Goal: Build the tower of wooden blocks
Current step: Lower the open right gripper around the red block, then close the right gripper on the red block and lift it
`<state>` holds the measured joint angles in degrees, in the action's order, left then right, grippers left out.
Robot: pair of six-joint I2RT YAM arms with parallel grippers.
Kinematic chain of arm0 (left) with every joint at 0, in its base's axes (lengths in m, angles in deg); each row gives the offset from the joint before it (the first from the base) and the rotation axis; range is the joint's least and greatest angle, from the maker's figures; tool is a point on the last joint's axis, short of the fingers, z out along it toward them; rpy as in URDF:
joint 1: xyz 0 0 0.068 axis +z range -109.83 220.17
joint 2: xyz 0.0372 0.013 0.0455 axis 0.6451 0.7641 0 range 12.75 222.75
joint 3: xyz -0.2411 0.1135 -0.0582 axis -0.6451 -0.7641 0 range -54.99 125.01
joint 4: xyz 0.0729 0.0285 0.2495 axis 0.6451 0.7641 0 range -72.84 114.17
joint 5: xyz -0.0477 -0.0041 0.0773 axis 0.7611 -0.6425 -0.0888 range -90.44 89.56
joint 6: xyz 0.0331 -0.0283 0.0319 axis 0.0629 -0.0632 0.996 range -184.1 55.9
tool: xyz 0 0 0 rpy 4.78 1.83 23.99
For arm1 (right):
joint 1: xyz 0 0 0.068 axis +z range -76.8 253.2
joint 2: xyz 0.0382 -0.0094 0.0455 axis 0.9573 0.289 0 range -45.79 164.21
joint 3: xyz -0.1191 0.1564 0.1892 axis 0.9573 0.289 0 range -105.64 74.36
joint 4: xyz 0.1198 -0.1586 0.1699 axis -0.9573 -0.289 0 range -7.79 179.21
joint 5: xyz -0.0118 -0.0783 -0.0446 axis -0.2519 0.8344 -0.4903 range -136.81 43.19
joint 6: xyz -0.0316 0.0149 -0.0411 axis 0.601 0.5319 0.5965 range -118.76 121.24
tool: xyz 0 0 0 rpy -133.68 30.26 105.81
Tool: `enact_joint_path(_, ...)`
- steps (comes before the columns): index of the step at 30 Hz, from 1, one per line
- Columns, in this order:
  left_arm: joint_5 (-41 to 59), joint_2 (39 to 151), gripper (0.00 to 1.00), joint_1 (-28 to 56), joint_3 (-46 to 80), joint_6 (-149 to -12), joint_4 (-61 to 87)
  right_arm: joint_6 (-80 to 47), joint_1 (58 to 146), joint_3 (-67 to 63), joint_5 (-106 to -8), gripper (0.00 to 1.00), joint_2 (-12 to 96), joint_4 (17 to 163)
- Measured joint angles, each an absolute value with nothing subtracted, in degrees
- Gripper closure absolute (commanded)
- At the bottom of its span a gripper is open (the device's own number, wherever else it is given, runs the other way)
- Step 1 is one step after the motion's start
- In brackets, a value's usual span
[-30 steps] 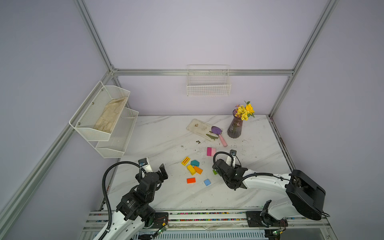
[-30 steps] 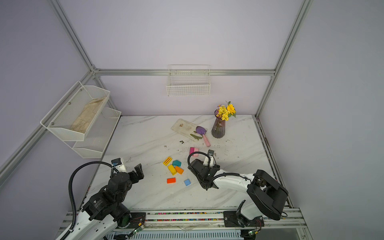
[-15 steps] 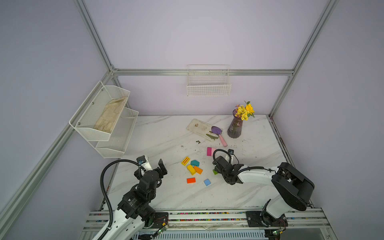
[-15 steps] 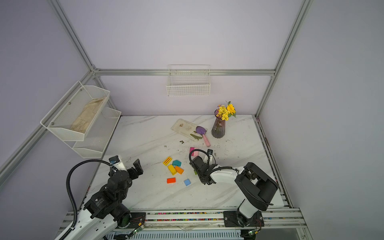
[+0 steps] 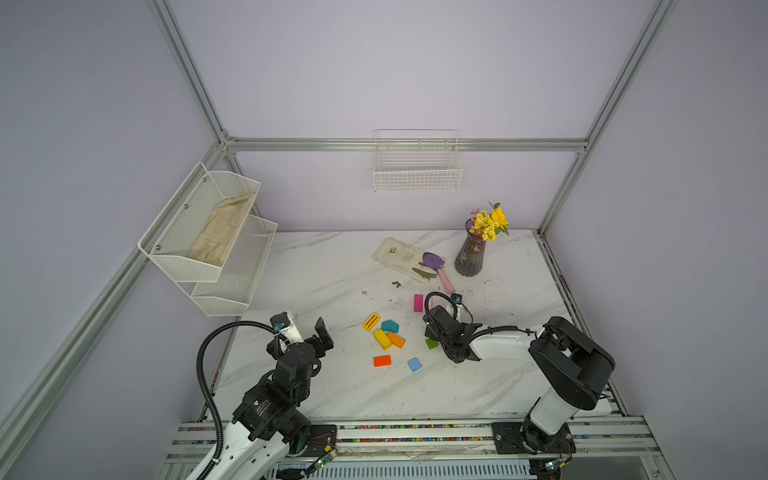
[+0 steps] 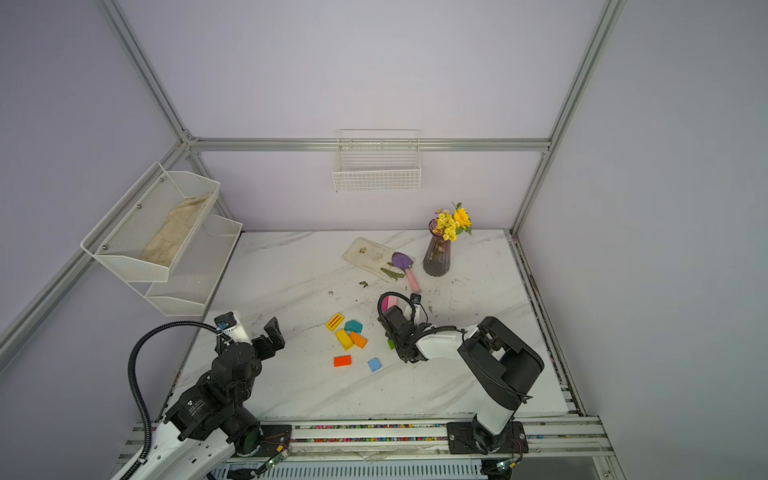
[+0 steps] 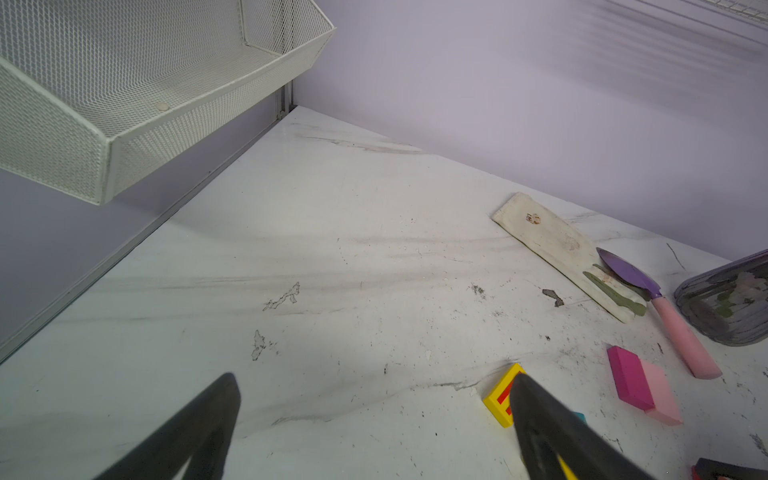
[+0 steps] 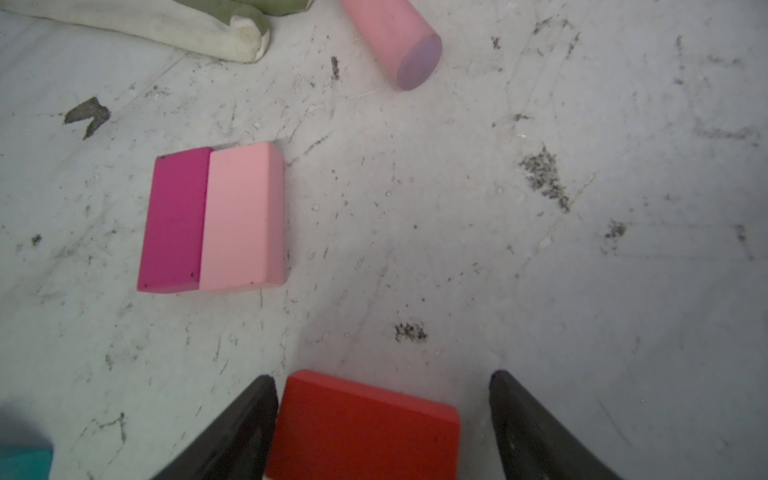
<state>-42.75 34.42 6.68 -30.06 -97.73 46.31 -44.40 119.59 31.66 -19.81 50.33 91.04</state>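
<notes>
Between the spread fingers [image 8: 241, 424] of the right gripper [image 8: 381, 376], a red block [image 8: 365, 428] lies flat on the counter [image 8: 540, 270]. One finger sits close against it and the other stands clear, so nothing is pinched yet. Closing unevenly could shove or twist the block, and a skewed hold would likely set it down crooked. No tower stands. A magenta block [image 8: 174, 220] and a pink block [image 8: 243, 216] lie touching nearby. Other loose blocks [image 5: 382, 339] in yellow, teal, orange, blue and green are scattered mid-counter. Grit under a block could make a stack rock. Well apart, the left gripper [image 7: 374, 378] hovers with fingers wide, holding nothing. White marble counter, scuffed and soil-flecked. Lilac walls and an aluminium frame, with a wire basket [image 5: 417, 174] and mesh shelves [image 5: 199, 232].
</notes>
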Motion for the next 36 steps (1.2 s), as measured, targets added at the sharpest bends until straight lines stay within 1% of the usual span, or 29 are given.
enact_joint_path(3,-42.7,34.4,0.00,6.7,-30.1,-97.7,46.3,-44.4,119.6,31.7,-19.8,0.27,50.3,91.0)
enact_joint_path(14,-42.7,33.9,0.00,6.7,-30.1,-98.0,46.4,-45.0,122.2,31.7,-17.4,0.28,50.2,89.3)
enact_joint_path(16,-42.7,33.7,0.00,6.7,-30.1,-98.0,46.6,-45.2,122.9,31.7,-16.9,0.26,50.2,88.7)
enact_joint_path(20,-42.7,33.4,0.00,6.7,-30.1,-98.0,46.7,-45.4,124.3,31.7,-16.1,0.26,50.2,87.8)
enact_joint_path(28,-41.4,32.7,0.00,6.7,-30.1,-98.1,47.0,-47.2,125.3,31.9,-14.8,0.39,50.2,86.9)
enact_joint_path(32,-40.4,32.5,0.00,6.7,-30.1,-98.1,47.1,-47.6,125.3,32.1,-14.6,0.42,49.7,86.6)
enact_joint_path(34,-39.9,32.4,0.00,6.7,-30.1,-98.1,47.1,-47.4,125.3,31.6,-14.3,0.44,48.5,83.8)
enact_joint_path(36,-39.6,32.0,0.00,6.7,-30.1,-98.1,47.3,-46.9,125.3,30.1,-13.2,0.44,45.6,80.4)
